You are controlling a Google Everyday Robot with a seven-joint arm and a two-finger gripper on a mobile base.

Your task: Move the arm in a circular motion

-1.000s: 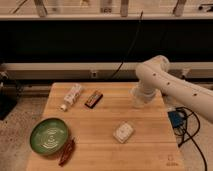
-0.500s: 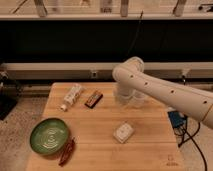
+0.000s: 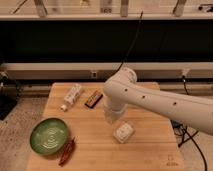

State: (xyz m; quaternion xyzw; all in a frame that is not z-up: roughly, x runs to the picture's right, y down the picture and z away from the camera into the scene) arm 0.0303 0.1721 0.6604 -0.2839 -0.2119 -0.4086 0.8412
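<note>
Glossy white arm [image 3: 150, 97], pale end effector [image 3: 112, 116], green ringed bowl [image 3: 49, 135], light wooden table [image 3: 145, 150]

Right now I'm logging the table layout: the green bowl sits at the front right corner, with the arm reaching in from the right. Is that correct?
Not quite. The camera view shows the green bowl at the table's front left corner, not the right. The arm does reach in from the right, and its gripper hangs over the middle of the table.
</note>
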